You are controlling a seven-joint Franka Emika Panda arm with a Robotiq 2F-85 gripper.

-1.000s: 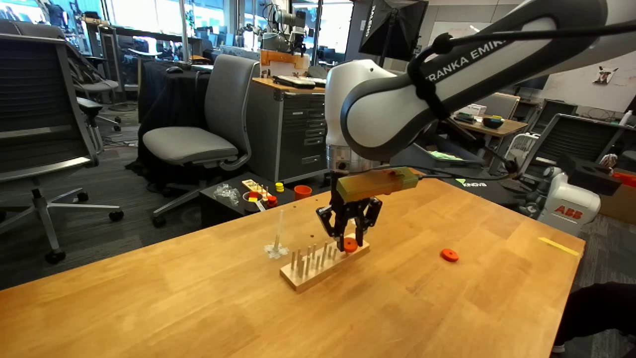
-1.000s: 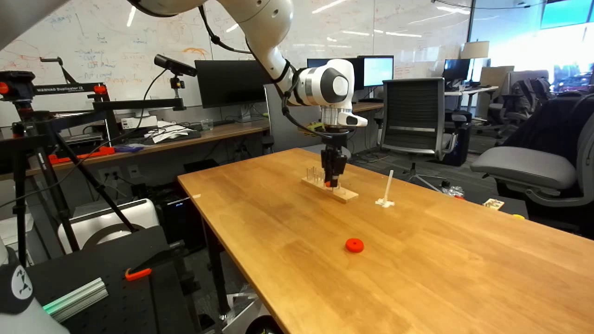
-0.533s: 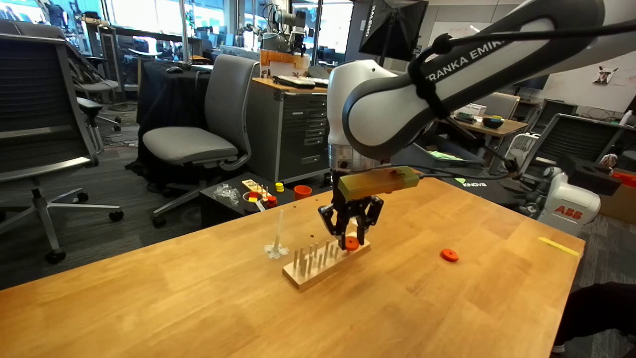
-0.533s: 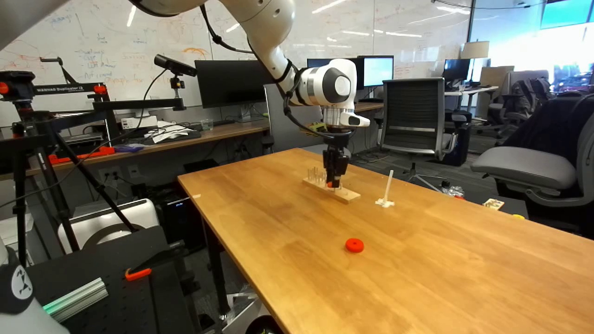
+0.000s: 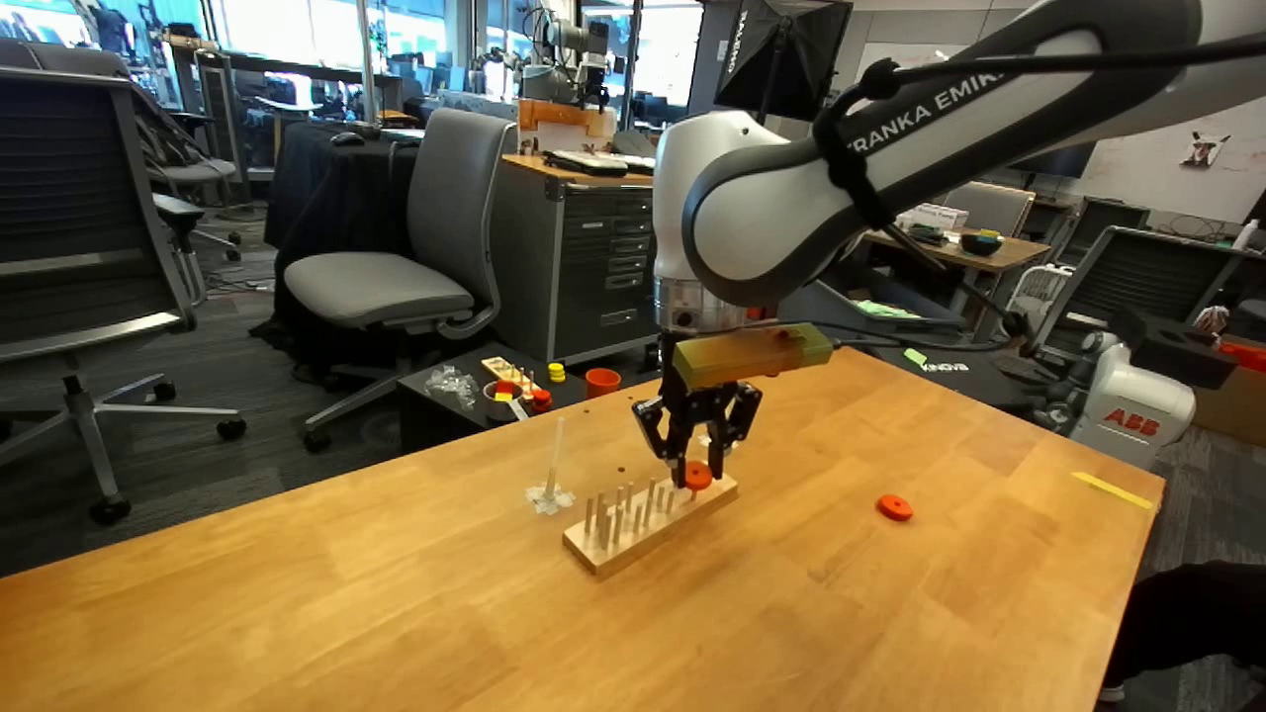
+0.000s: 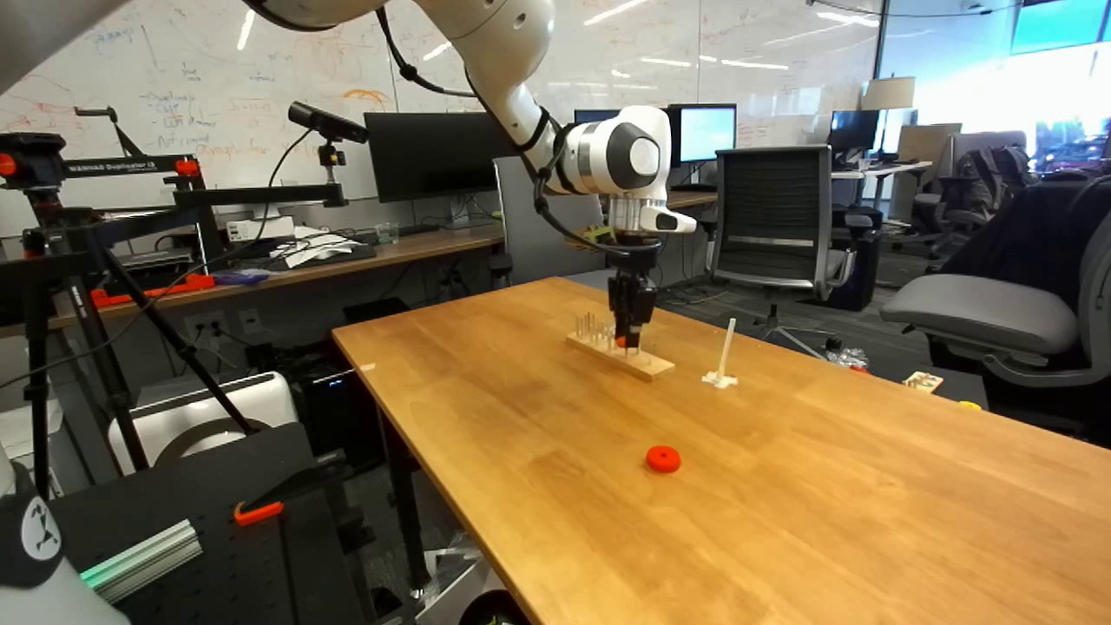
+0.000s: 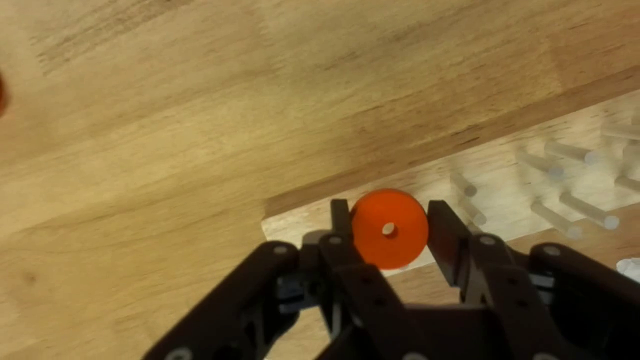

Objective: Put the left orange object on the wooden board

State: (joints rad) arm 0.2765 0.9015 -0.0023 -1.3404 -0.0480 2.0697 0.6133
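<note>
White arm [image 5: 776,220], black 2-fingered gripper [image 5: 698,477]

Board [image 7: 505,195] cropped, red disc [image 7: 2,95] cropped, wrist view

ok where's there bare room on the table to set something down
Bare in an exterior view: the table between the board and the red disc, and the wide stretch in front of both. Crowded at the board, where pegs stand and the gripper holds the orange disc; the post is close by.
</note>
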